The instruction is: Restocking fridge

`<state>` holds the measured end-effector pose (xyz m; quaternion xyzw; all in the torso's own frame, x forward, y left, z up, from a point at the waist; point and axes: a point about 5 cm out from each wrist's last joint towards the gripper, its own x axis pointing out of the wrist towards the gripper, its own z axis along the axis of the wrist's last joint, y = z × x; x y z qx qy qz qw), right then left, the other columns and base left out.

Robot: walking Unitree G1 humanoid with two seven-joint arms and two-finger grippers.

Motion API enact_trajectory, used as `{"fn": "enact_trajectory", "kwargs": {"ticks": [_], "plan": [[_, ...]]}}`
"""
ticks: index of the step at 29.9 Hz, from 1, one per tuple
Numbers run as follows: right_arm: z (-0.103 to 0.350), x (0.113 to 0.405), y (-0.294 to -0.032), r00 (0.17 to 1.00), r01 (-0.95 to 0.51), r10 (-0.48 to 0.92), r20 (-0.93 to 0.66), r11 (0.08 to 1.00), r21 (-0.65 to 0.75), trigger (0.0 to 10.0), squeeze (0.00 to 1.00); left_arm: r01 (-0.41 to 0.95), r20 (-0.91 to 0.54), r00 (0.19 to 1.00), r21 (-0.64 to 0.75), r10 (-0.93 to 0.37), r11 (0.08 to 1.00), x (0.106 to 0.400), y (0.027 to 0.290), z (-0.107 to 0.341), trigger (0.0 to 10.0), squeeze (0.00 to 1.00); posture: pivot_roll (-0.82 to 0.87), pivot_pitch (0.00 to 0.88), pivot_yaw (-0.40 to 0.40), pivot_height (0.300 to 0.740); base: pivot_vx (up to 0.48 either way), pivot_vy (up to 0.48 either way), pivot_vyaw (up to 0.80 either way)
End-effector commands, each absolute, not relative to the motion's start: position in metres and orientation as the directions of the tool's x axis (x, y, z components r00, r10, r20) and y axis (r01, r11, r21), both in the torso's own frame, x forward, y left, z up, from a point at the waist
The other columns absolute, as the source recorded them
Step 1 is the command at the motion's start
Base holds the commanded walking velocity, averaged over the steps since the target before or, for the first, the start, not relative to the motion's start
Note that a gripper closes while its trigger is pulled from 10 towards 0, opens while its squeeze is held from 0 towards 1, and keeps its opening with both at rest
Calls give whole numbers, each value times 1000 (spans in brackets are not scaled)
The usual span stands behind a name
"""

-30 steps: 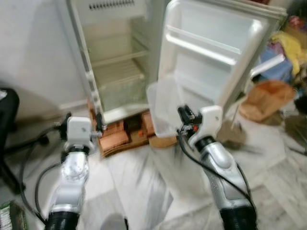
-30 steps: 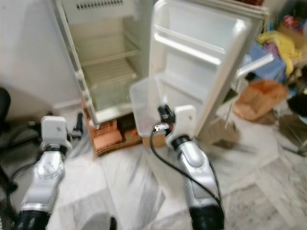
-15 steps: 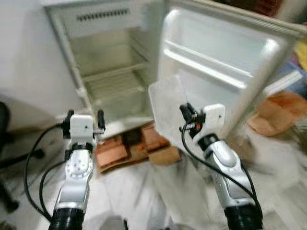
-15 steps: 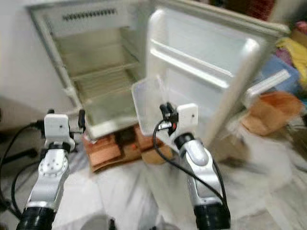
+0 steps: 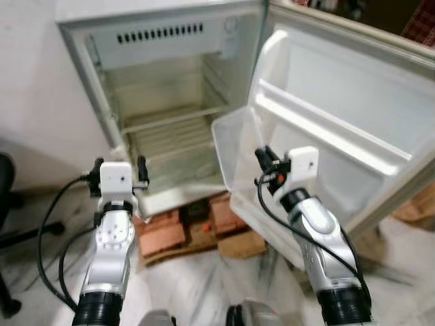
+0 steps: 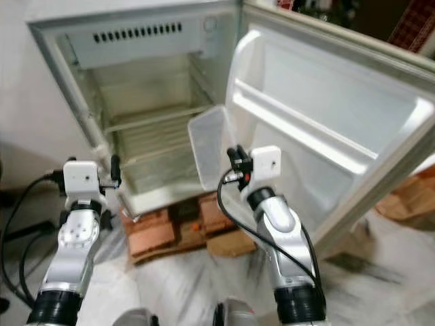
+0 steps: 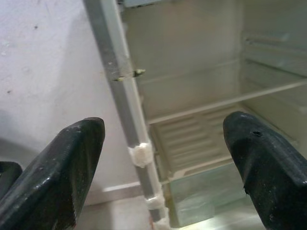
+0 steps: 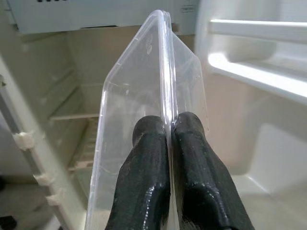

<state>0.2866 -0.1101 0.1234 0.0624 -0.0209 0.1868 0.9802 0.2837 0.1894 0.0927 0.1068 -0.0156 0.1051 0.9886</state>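
Standing open before the robot is a small white fridge (image 5: pixel 170 115), its door (image 5: pixel 346 129) swung wide to the right and showing pale moulded door shelves (image 5: pixel 319 132). Inside the cabinet are a wire shelf (image 5: pixel 173 139) and a clear crisper cover below it. The fridge rests on reddish bricks (image 5: pixel 163 234) laid on a pale marble-patterned floor (image 5: pixel 197 292), with a plain white wall (image 5: pixel 34 102) to the left and a dark chair edge (image 5: pixel 5 183) at the far left. A brown bag (image 5: pixel 418 207) sits on the floor behind the door at the right edge.

The right tool (image 8: pixel 169 143) has its two black fingers pressed together on the rim of a clear plastic container (image 8: pixel 139 100), which is held upright on edge, between the cabinet opening and the door, in front of the lower shelves (image 6: pixel 211 146).

The left tool (image 7: pixel 163 158) is raised in front of the fridge's left door frame (image 7: pixel 122 100), its fingers (image 7: pixel 67 163) spread wide and holding nothing. Black cables (image 5: pixel 51 231) loop beside the left arm.
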Motion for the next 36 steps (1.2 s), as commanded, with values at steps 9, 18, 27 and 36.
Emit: {"fn": "enact_trajectory", "kwargs": {"ticks": [9,18,27,36], "plan": [[125,286,-103,919,-394,386,82,912,119,10000,0,-214,52,977,211,208,954,282,193,92,10000,0,11,51,-34,740,393,209,372],[125,287,-105,924,-381,374,77,916,126,10000,0,-216,23,976,216,216,952,281,194,89,10000,0,11,52,-36,740,92,0,0],[123,291,-109,929,-369,363,72,921,123,10000,0,-162,-71,981,228,182,960,264,213,73,10000,0,34,29,-47,740,0,0,0],[125,295,-104,924,-381,373,86,916,123,10000,0,-127,-29,990,213,136,969,265,206,79,10000,0,43,10,-60,740,0,0,0]]}}
